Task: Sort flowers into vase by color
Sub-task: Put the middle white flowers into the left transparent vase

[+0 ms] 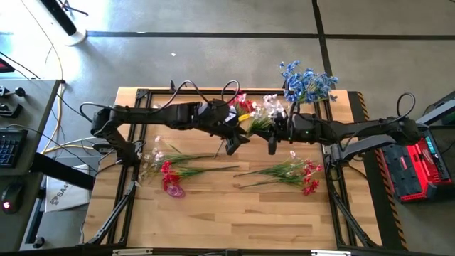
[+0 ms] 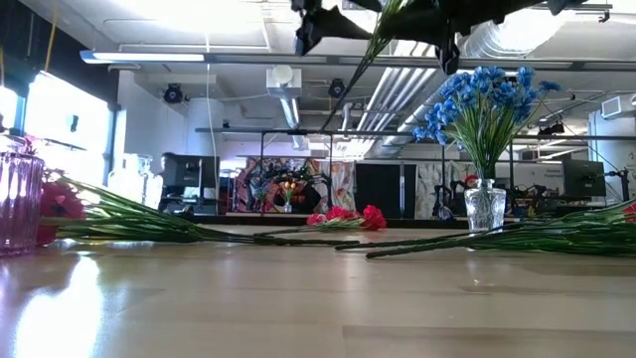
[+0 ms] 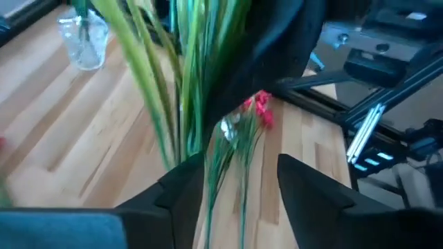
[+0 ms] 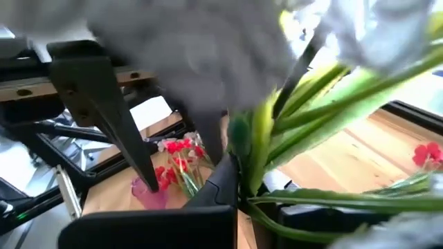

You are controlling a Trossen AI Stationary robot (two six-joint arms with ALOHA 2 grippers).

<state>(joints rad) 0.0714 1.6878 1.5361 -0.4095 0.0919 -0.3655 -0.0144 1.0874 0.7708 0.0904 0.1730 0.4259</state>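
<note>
Handing white flowers (image 1: 264,112) over mid-air, table's twelve o'clock: right gripper (image 1: 271,146) clamping stems, left gripper (image 1: 232,146) jaws parting. Next, probably carrying to vase.

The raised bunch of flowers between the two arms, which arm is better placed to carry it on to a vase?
Probably the right. The right gripper has its fingers shut on the raised bunch's green stems, while the left gripper's fingers stand apart beside them. The right arm is also nearer the vase of blue flowers.
</note>
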